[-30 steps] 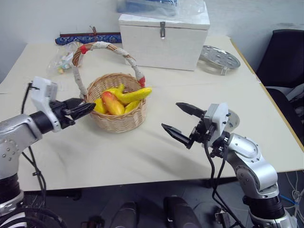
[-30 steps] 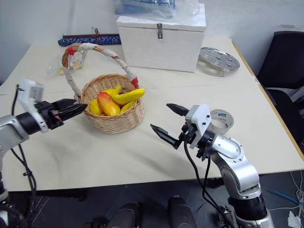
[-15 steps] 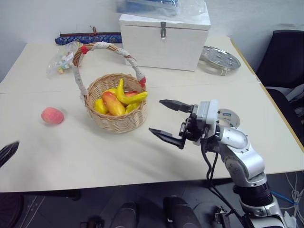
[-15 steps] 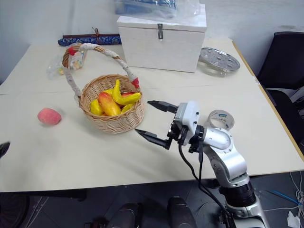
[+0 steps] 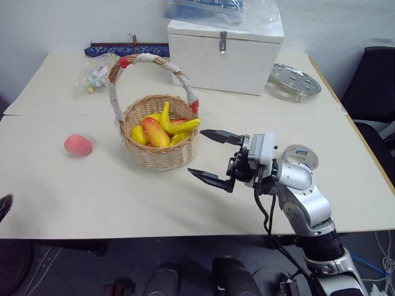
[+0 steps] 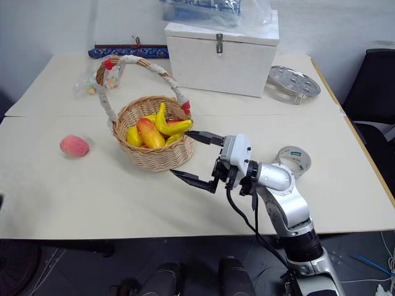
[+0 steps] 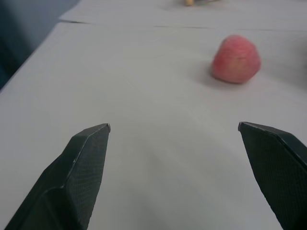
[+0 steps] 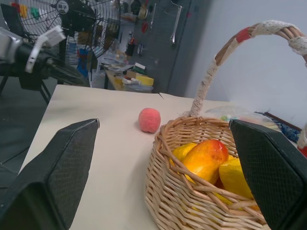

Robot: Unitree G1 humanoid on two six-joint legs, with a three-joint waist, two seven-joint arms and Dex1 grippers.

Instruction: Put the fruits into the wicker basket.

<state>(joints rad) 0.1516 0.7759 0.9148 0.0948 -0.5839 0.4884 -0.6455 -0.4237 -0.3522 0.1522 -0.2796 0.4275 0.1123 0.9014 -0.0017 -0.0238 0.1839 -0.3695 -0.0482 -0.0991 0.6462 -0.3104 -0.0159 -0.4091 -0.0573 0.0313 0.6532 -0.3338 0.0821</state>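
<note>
On the surface [image 5: 259,209] a white box [image 5: 223,54] stands at the back, no writing readable on it. The basket [image 5: 162,139] sits mid-surface with the banana [image 5: 176,124] inside among mango-like fruits [image 5: 154,131]. The peach [image 5: 78,145] lies on the surface left of the basket, apart from it. The right gripper [image 5: 213,157] hovers beside the basket, fingers wide apart and empty. The left gripper [image 7: 175,158] faces the peach, fingers spread, empty.

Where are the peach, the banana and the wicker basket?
peach [image 5: 78,145]: left eye view, middle of its pink side.
banana [image 5: 179,127]: left eye view, its curved yellow body.
wicker basket [image 5: 162,156]: left eye view, the woven front wall.
</note>
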